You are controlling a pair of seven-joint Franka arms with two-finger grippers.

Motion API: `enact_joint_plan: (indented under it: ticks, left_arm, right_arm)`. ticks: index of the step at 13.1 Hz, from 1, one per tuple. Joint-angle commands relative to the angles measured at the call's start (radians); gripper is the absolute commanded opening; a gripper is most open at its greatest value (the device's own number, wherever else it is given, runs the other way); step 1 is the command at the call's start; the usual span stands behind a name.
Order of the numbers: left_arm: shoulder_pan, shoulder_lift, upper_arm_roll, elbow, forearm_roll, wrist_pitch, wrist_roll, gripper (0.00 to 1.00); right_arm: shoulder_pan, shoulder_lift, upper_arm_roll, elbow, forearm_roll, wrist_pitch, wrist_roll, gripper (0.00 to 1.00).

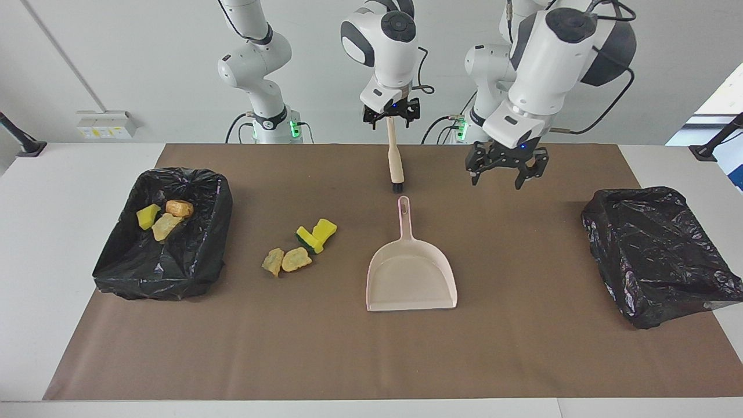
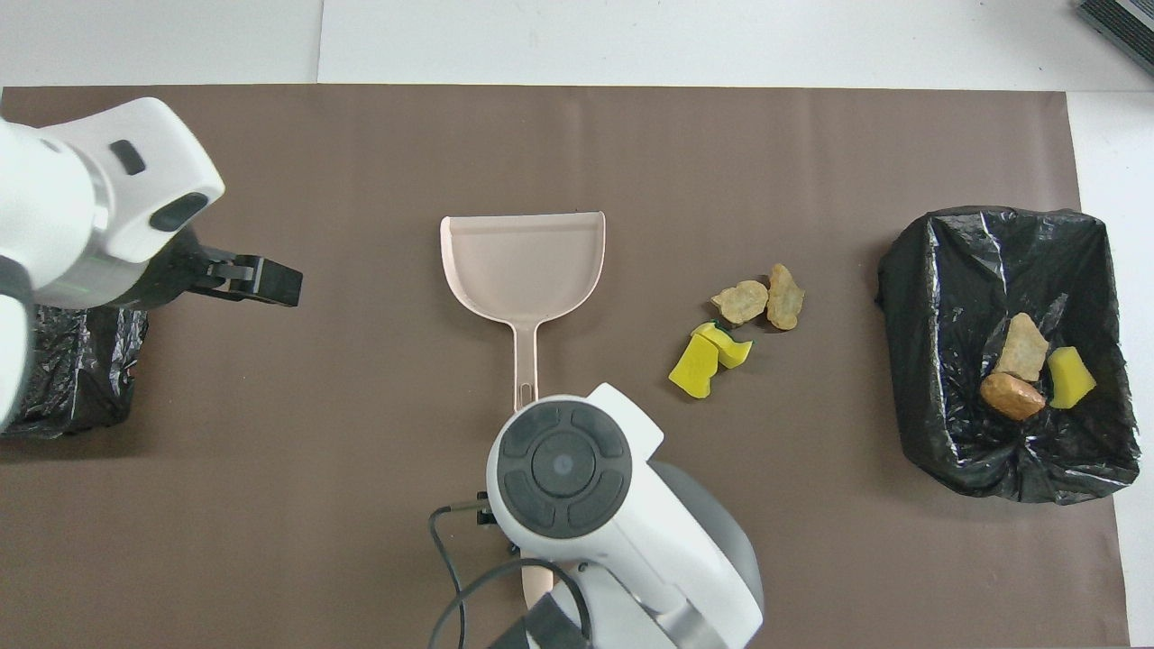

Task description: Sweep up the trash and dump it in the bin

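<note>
1. We can read no writing. The wall box (image 1: 105, 124) carries yellow labels, but their print is too small to tell.
2. The bin (image 1: 216, 232) lined with a black bag stands at the right arm's end of the brown mat (image 1: 522, 348). In it lie three bits of trash: a yellow sponge chunk (image 1: 148, 216), a brown bread roll (image 1: 179, 208) and a pale pastry piece (image 1: 165, 226), all close together.
3. The second bin (image 1: 656, 249) sits at the left arm's end, partly over the mat's edge. Black bag covers it, and we cannot see what is in it.
4. The four other bits lie on the mat between the first bin and the dustpan (image 1: 411, 278). They are a green-backed sponge (image 1: 307, 238) touching a plain yellow sponge (image 1: 325, 228), and two golden pastry bits (image 1: 287, 260) side by side just beside them.
5. The dustpan lies flat near the middle of the mat, with its handle toward the robots.
6. The right gripper (image 1: 390, 113) is raised over the mat's edge at the robots' side. It is open, and a beige stick (image 1: 395, 157) lies below it, with its dark tip close to the end of the dustpan handle.
7. The left gripper (image 1: 504, 171) hovers over the mat between the dustpan handle and the second bin. Its fingers are spread and it holds nothing.
</note>
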Motion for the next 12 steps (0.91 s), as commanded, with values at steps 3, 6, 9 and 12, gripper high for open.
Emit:
enact_joint_plan:
  ticks: [3, 6, 9, 12]
  left_arm:
    - [-0.15, 0.144, 0.014, -0.069, 0.057, 0.241, -0.216, 1.0]
    - [-0.199, 0.155, 0.014, -0.173, 0.059, 0.37, -0.243, 1.0]
    - [-0.207, 0.149, 0.012, -0.259, 0.059, 0.45, -0.244, 1.0]
    - [-0.22, 0.149, 0.012, -0.271, 0.059, 0.45, -0.238, 1.0]
  right_arm:
    - [0.096, -0.104, -0.003, -0.261, 0.063, 0.209, 0.111, 1.0]
    - [0.179, -0.072, -0.003, -0.345, 0.096, 0.341, 0.168, 1.0]
    - [0.196, -0.049, -0.002, -0.375, 0.115, 0.402, 0.174, 1.0]
    - [0.234, -0.019, -0.003, -0.381, 0.118, 0.442, 0.177, 1.0]
